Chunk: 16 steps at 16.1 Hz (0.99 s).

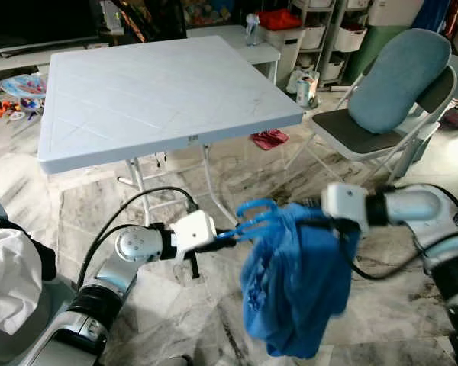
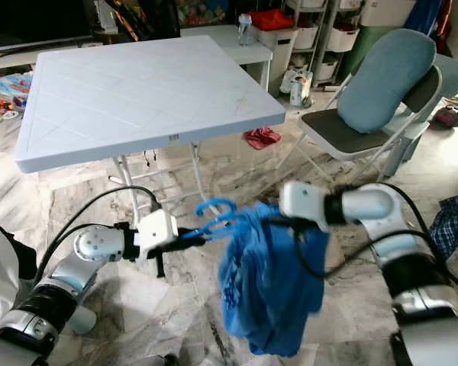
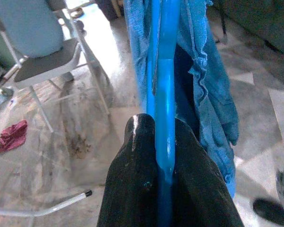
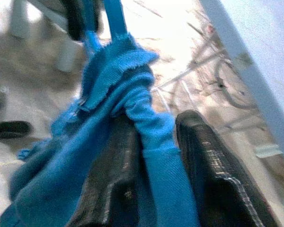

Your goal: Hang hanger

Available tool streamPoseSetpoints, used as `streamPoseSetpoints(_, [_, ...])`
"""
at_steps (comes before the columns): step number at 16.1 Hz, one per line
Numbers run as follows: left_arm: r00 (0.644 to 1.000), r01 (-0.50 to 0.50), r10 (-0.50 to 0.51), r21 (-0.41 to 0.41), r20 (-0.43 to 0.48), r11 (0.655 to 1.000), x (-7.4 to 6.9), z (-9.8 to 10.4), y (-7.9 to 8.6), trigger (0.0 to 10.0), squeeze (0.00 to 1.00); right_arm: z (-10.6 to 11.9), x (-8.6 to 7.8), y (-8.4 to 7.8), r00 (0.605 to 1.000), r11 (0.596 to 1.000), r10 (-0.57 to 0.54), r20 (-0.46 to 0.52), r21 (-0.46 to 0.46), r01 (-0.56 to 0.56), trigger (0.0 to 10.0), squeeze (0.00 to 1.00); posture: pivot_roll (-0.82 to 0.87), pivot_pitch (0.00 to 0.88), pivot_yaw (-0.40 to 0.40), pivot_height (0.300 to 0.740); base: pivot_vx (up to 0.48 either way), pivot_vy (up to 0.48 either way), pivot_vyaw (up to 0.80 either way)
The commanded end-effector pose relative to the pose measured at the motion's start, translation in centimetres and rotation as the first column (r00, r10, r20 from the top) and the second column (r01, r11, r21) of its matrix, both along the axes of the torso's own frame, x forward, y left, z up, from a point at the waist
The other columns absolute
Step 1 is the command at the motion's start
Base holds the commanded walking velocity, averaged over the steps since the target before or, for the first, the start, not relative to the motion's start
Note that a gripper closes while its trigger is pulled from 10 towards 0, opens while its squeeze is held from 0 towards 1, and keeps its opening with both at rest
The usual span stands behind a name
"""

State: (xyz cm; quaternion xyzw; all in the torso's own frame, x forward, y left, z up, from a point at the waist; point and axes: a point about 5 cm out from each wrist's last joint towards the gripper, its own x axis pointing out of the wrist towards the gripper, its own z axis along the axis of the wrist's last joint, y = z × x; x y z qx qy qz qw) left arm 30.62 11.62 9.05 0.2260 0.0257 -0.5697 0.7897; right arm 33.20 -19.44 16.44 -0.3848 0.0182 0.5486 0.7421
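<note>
A blue plastic hanger [image 1: 252, 216] is held in mid-air over the marble floor, one end of its bar pinched by my left gripper [image 1: 223, 238], which is shut on it. In the left wrist view the hanger [image 3: 164, 94] runs straight out between the black fingers [image 3: 137, 189]. A blue garment [image 1: 294, 290] hangs from the hanger in a loose bunch. My right gripper [image 1: 320, 221] reaches in from the right and is shut on a fold of the garment [image 4: 156, 142] near the hanger's top.
A white folding table [image 1: 160, 91] stands just ahead. A grey folding chair with a teal cushion [image 1: 389, 99] is at the right. A red cloth [image 1: 269, 139] lies on the floor by the table. White fabric [image 1: 8, 274] sits at my lower left.
</note>
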Motion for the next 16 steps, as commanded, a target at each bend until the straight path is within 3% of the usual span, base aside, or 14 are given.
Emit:
streamPoseSetpoints(1, [1.000,-0.006,0.006,-0.029,0.001,1.000,0.0,0.2,-0.1,0.0,0.00,1.2,1.1,0.0,0.992,0.997,-0.075,0.104,0.007,0.075,10.0,1.00,-0.11,0.000,-0.029,0.740,0.000,0.000,0.00])
streamPoseSetpoints(4, [0.998,-0.047,0.046,-0.050,-0.031,0.998,-0.6,-0.5,0.5,0.0,0.00,1.7,2.2,0.4,0.978,0.990,-0.140,0.156,0.025,0.138,10.0,1.00,-0.11,0.000,-0.029,0.740,0.000,0.000,0.00])
streamPoseSetpoints(6, [0.992,-0.104,0.095,-0.110,-0.089,0.988,-1.1,-1.1,0.7,0.0,0.00,1.8,2.9,0.6,0.966,0.980,-0.198,0.167,0.042,0.193,10.0,1.00,-0.11,0.000,-0.029,0.740,0.000,0.000,0.00])
streamPoseSetpoints(11, [0.966,-0.230,0.199,-0.207,-0.163,0.951,-1.0,-1.3,1.0,0.0,0.00,1.1,3.1,-0.2,0.963,0.972,-0.226,0.149,-0.025,0.232,10.0,1.00,-0.09,0.000,-0.028,0.740,0.000,0.000,0.00])
streamPoseSetpoints(14, [0.963,-0.238,0.205,-0.197,-0.172,0.951,-0.9,-1.2,1.1,0.0,0.00,1.0,3.0,-0.6,0.970,0.976,-0.205,0.129,-0.050,0.213,10.0,1.00,-0.09,0.000,-0.021,0.740,0.000,0.000,0.00])
streamPoseSetpoints(16, [0.961,-0.247,0.214,-0.194,-0.177,0.949,-0.7,-1.2,1.0,0.0,0.00,1.3,3.2,-1.2,0.958,0.965,-0.253,0.132,-0.031,0.259,10.0,1.00,-0.09,0.000,-0.020,0.740,0.000,0.000,0.00])
